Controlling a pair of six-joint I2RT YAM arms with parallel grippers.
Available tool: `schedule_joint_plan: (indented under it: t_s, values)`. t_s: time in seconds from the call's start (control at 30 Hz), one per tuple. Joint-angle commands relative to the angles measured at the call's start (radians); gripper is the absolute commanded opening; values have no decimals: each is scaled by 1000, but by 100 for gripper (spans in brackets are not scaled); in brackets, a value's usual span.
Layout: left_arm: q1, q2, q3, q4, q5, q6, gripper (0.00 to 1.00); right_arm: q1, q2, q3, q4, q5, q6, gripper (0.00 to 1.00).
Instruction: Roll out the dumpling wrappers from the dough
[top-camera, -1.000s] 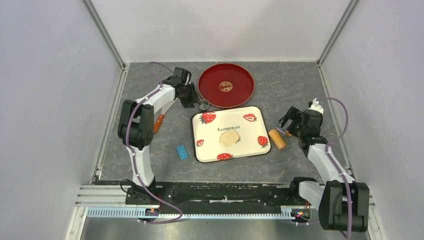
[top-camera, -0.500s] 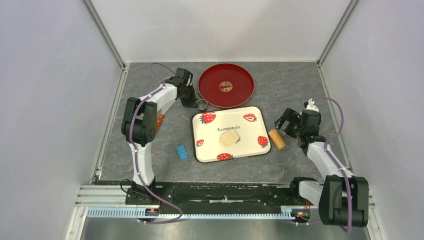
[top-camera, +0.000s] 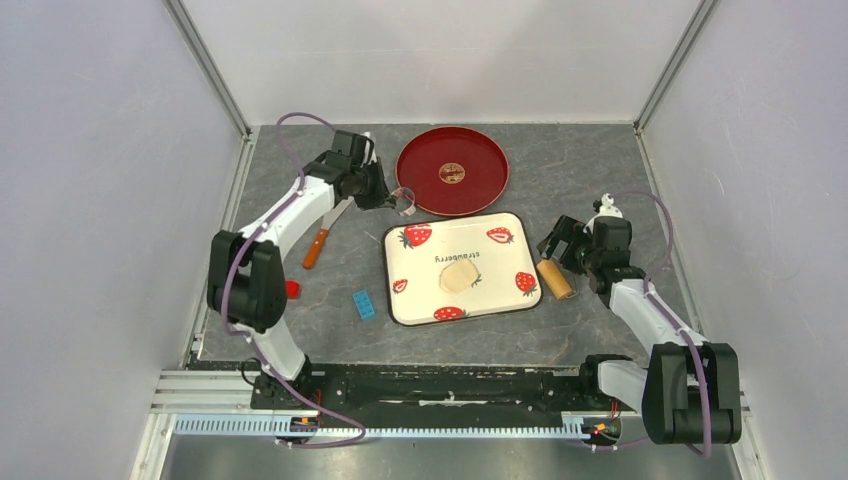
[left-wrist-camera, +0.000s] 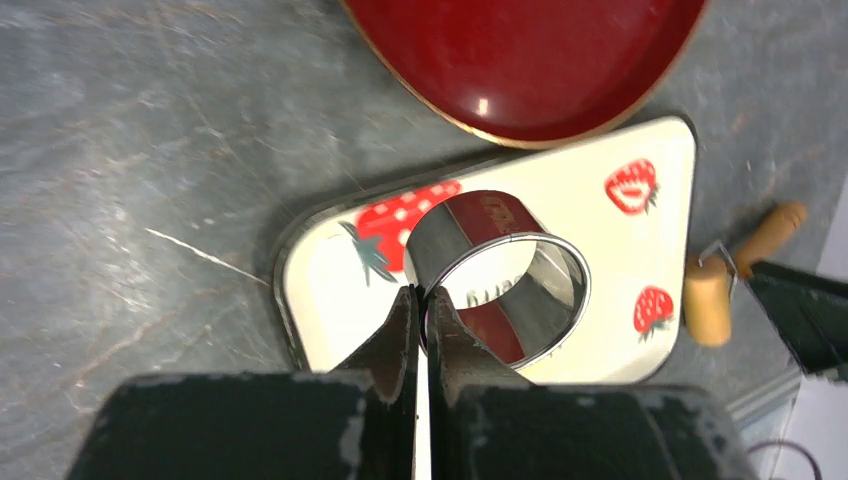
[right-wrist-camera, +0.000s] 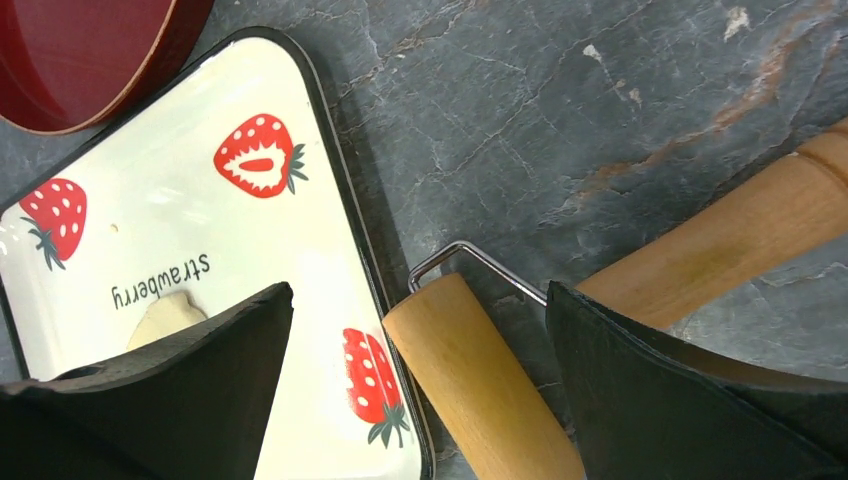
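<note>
Right wrist: tray (right-wrist-camera: 120, 150) reads "strawberry"; dough (right-wrist-camera: 165, 315) beside word

We find the tray (top-camera: 505, 262) at the middle of the table (top-camera: 600, 170), with the dough (top-camera: 461, 275) lying on it near its centre. Behind the tray, just beside its far edge, sits the round plate (top-camera: 478, 188). The metal ring (left-wrist-camera: 450, 235), pinched in the left gripper (left-wrist-camera: 420, 300), is by the plate's left rim, behind the tray's far left corner. Just right of the tray lies the rolling pin (top-camera: 555, 278), with the right gripper (top-camera: 553, 245) spread over it. Left of the tray we see the knife (top-camera: 322, 235). Nearer us is the brick (top-camera: 363, 304), and a small block (top-camera: 292, 289) lies further left.
</note>
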Motion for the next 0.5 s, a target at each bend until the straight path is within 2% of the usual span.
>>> schedule_joint_plan:
  t_s: [0.0,0.33,0.47]
  values:
    - [-78,-64,-60,-7,47,52,2,39,16,55,31,-14,-17,98]
    - [-338,-42,-143,81,7,-76,2,75,47,70,30,-26,-28,98]
    - [-400,-7,-150,90,-37,-102,2,75,49,71,30,-31,-37,98]
